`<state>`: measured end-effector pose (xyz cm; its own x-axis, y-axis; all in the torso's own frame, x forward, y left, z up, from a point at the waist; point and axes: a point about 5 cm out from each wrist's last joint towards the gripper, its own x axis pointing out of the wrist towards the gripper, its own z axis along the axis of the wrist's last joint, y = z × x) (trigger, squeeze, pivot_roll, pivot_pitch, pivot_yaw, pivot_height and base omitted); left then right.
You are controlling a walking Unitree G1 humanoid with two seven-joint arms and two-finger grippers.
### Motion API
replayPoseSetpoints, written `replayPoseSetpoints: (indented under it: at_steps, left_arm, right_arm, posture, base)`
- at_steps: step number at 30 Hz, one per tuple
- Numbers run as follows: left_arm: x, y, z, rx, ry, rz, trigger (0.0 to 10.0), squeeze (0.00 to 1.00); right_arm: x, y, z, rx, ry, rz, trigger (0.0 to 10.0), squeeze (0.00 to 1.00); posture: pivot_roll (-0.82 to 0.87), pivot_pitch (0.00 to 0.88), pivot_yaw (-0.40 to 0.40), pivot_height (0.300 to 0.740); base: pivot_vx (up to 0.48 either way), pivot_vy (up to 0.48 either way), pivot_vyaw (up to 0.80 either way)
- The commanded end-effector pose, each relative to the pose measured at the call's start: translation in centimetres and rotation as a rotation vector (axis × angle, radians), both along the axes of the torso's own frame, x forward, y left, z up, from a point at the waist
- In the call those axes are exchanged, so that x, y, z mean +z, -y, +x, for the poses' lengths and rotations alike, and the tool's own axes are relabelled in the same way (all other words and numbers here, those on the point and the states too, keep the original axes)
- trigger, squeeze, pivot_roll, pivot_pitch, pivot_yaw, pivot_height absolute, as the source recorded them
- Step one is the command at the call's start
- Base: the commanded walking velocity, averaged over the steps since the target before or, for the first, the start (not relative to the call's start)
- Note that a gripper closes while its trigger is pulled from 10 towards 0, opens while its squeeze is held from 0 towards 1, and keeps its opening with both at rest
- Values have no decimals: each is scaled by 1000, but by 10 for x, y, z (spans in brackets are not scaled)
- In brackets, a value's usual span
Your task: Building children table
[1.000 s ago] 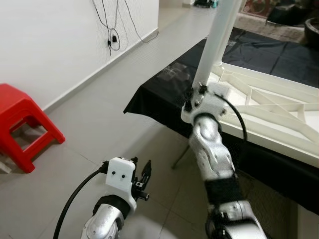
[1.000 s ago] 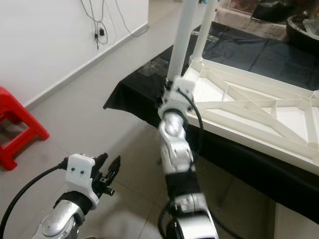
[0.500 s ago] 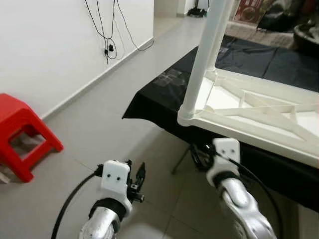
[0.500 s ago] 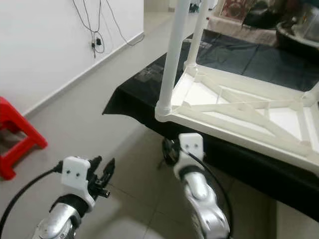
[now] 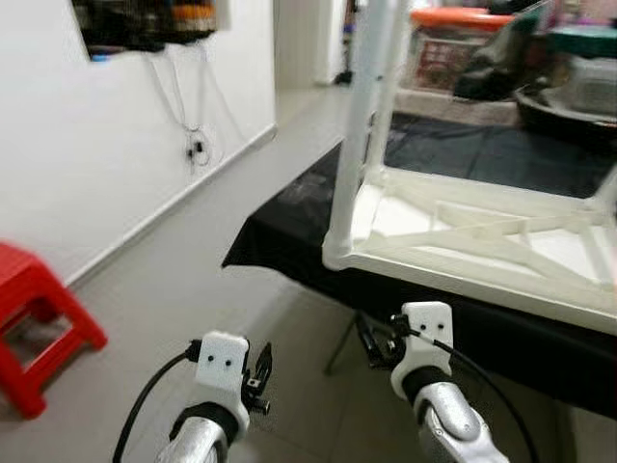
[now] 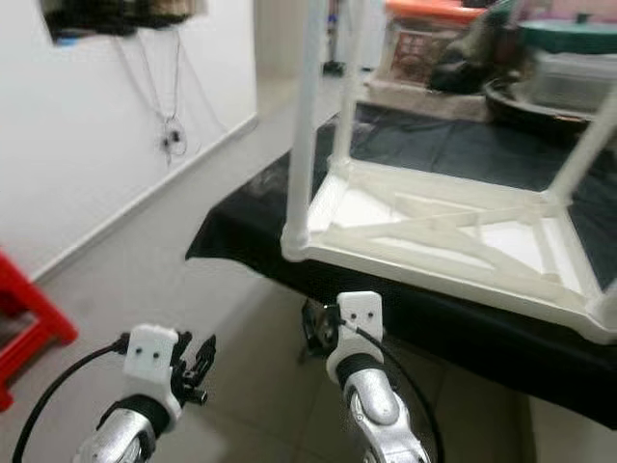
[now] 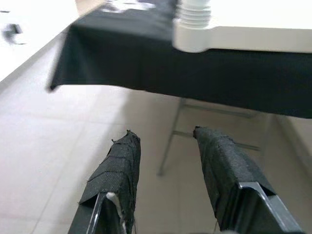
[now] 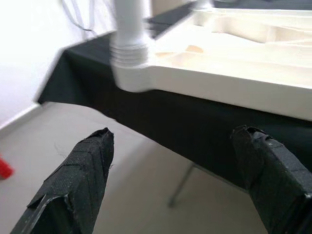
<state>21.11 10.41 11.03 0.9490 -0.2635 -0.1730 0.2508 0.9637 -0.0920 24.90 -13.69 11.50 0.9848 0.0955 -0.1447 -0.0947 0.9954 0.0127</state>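
The white children's table (image 5: 463,241) lies upside down on a black-clothed table (image 5: 280,241), its legs pointing up. The nearest white leg (image 5: 352,145) stands in the near left corner socket (image 7: 192,34); its ribbed base (image 8: 129,51) shows in the right wrist view. My right gripper (image 5: 368,340) hangs open in front of the black table's edge, apart from the leg, its fingers (image 8: 85,165) spread wide. My left gripper (image 5: 260,362) is at about table-top height, further left, also open with nothing between its fingers (image 7: 117,165).
A red plastic stool (image 5: 39,318) stands on the floor at the left by the white wall, where cables (image 5: 193,145) hang. A metal folding leg (image 5: 342,342) shows under the black table. Storage boxes (image 5: 453,39) and a dark pan (image 5: 569,96) sit beyond.
My right gripper has come off the base of the nearest white leg and moved down in front of the table edge. The left gripper stayed at about table-top height. The camera has tilted up.
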Motion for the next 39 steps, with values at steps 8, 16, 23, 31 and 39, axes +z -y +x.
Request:
replayPoseSetpoints:
  at_steps: [8, 16, 23, 31, 39]
  left_arm:
    - [-8, 0, 6, 2, -14, -7, 10000, 0]
    - [-10, -1, 6, -6, -17, 4, 10000, 0]
    - [-11, -2, 8, 3, -5, 27, 10000, 0]
    - [-10, -3, 9, 15, 13, 36, 10000, 0]
    - [-10, -2, 11, 12, 18, 42, 10000, 0]
  right_arm:
    - [-8, 0, 2, 4, -22, -40, 10000, 0]
    - [-9, -2, 2, 4, -20, -36, 10000, 0]
    - [-15, -4, 4, 18, -44, -54, 10000, 0]
    - [-16, -6, 5, 29, -48, -54, 10000, 0]
    - [-17, -6, 6, 33, -55, -43, 10000, 0]
  posture:
    - [67, 0, -18, 740]
    - [66, 0, -18, 740]
    - [69, 0, -20, 740]
    - [68, 0, -22, 740]
    - [66, 0, -24, 740]
  base:
    - [0, 475, -795]
    - [0, 478, -481]
    - [0, 69, 0]
    - [0, 0, 0]
    - [0, 0, 0]
